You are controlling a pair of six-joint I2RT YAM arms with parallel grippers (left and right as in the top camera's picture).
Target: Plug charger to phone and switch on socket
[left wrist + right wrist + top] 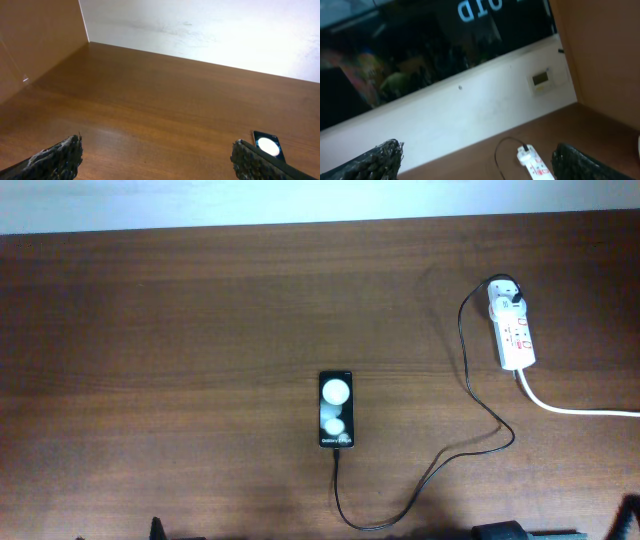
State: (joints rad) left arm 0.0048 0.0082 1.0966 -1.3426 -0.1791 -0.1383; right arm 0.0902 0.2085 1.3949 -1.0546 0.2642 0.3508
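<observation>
The black phone lies face up mid-table, with two white discs on its face. It also shows in the left wrist view. The thin black charger cable runs from the phone's near edge, loops right, and rises to its black plug, which sits in the white socket strip at the far right. The strip also shows in the right wrist view. My left gripper is open and empty above bare table, left of the phone. My right gripper is open and empty, held high and well short of the strip.
The strip's thick white lead runs off the right edge. A pale wall backs the table. A brown side panel stands at the left. Dark arm parts sit at the near edge.
</observation>
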